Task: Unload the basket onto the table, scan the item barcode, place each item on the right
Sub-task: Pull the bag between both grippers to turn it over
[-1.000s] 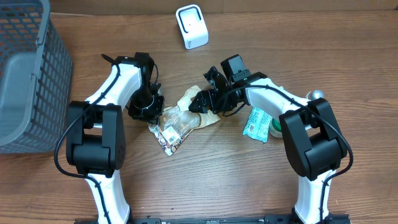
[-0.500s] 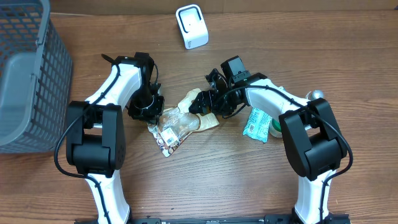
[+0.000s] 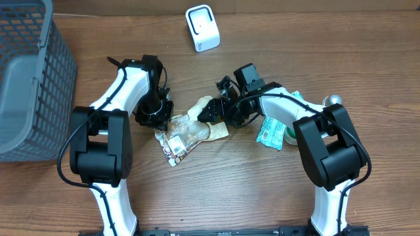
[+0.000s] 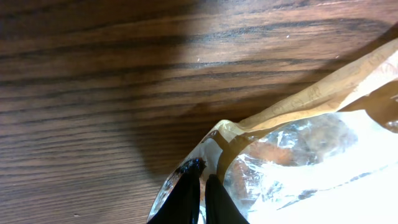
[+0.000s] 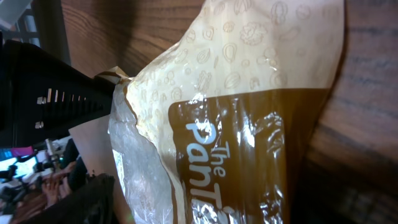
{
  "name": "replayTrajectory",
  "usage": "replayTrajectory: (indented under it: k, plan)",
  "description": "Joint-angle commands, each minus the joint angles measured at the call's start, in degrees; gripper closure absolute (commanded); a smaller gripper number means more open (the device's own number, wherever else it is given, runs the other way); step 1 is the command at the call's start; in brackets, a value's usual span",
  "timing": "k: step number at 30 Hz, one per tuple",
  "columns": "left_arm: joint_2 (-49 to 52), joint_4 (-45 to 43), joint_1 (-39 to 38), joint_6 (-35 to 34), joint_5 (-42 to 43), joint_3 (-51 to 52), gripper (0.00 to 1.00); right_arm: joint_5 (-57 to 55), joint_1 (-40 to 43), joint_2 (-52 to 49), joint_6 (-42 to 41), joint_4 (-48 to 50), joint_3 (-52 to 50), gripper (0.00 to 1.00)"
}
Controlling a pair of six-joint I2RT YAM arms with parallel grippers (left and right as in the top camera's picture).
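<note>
Snack bag (image 3: 188,131) lying flat on the wooden table (image 3: 230,190) between the two grippers, clear film end toward the left arm, tan printed end toward the right. Left gripper (image 3: 159,120) pinching the bag's clear corner; in the wrist view its black fingers (image 4: 186,198) are sitting almost together with film caught between them. Right gripper (image 3: 210,110) hanging at the tan end; its fingers are standing wide apart. White scanner (image 3: 202,27) standing well apart, near the far edge. Green packet (image 3: 271,130) lying beside the right arm. Grey basket (image 3: 26,72) sitting at far left
</note>
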State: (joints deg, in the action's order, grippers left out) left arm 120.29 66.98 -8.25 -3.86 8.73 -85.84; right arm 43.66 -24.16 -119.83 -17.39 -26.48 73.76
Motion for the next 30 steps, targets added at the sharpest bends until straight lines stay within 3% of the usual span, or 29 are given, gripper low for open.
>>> replayTrajectory:
  k: [1, 8, 21, 30]
  plan:
    - [-0.59, -0.22, -0.57, 0.46, 0.26, 0.39, 0.91, 0.96, -1.03, 0.11, -0.87, 0.13, -1.55, 0.26]
    - [-0.59, -0.22, -0.57, 0.46, 0.26, 0.39, 0.91, 7.98, -1.03, 0.11, -0.87, 1.86, -1.55, 0.29]
    - [-0.59, -0.22, -0.57, 0.46, 0.26, 0.39, 0.92, 8.74, -4.20, 0.11, -4.04, 5.22, -1.55, 0.36]
    - [-0.59, -0.22, -0.57, 0.48, 0.26, 0.39, 0.92, 8.74, -6.05, 0.11, -5.79, 8.85, -1.55, 0.51]
